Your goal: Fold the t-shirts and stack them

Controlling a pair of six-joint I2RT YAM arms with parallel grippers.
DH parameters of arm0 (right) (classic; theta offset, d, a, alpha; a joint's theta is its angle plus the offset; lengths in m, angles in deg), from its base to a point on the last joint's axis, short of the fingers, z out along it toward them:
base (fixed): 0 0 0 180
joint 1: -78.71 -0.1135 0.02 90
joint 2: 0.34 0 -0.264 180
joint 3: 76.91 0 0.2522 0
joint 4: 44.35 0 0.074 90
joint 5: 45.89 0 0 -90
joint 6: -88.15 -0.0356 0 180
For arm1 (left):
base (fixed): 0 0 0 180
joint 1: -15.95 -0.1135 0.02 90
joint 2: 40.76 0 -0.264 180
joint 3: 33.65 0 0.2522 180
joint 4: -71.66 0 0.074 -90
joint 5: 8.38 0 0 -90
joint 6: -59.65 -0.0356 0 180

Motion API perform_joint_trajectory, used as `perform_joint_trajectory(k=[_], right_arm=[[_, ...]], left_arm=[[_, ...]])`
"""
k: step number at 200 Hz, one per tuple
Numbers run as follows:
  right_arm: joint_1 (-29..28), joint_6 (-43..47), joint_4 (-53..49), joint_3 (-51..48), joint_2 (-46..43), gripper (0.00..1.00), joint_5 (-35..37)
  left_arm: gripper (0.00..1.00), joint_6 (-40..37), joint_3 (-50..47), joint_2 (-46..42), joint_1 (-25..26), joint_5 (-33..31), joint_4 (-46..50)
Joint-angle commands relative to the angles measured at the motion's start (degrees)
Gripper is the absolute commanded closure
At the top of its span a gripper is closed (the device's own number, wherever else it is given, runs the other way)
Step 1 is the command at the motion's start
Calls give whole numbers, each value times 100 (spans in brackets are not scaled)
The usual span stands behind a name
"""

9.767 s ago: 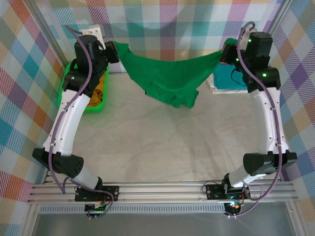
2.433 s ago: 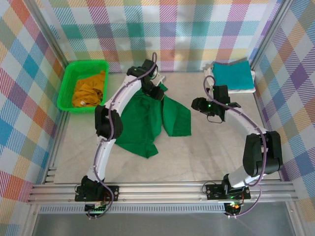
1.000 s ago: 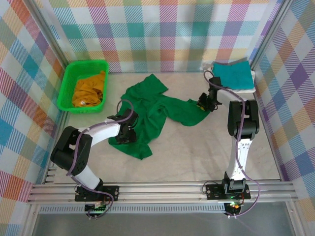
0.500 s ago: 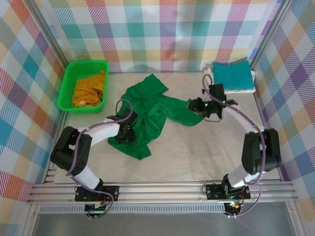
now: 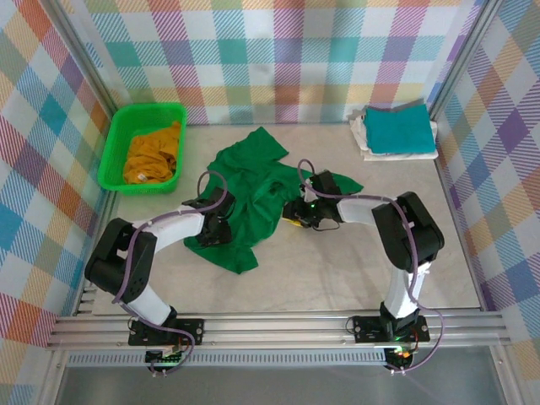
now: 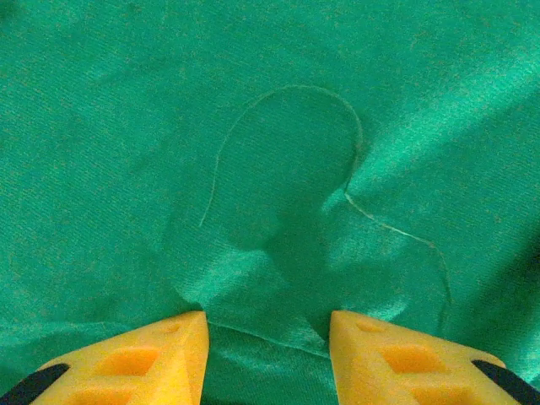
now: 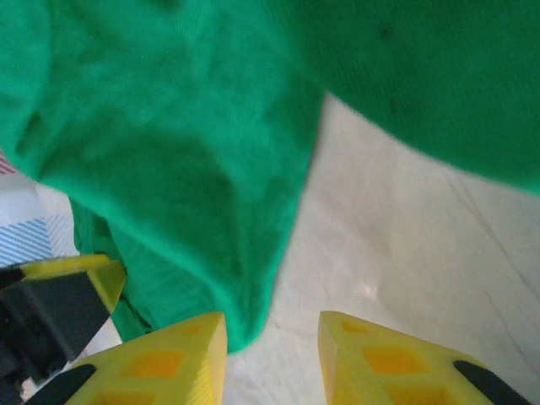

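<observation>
A dark green t-shirt lies crumpled in the middle of the table. My left gripper rests low on its left part. Its yellow fingertips stand apart on the cloth, with a small ridge of fabric between them. My right gripper sits at the shirt's right side, open, with the cloth's edge by its left finger and bare table between the tips. A teal t-shirt lies folded on a white one at the back right. A mustard yellow t-shirt is bunched in the basket.
The bright green plastic basket stands at the back left by the wall. Plaid walls close in the table on three sides. Bare tabletop stretches in front of the green shirt and to its right.
My right gripper has swung from the back right, near the teal stack, leftward to the shirt's right side. The left arm has come down from the back to the shirt's left part.
</observation>
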Motion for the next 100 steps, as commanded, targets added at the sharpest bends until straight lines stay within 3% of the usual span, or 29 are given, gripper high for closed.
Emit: perform_joint_trajectory(k=[1,62,100], right_arm=[[-16,-84,537,376,316,63,202],[-31,-432,895,1172,1209,64,157],[-33,-589,1003,1358,1356,90,236]], left_arm=[[57,52,-128,-219,-40,-130,24],[57,78,-303,-505,-52,-321,30],[57,93,-299,-519,-45,-355,13]])
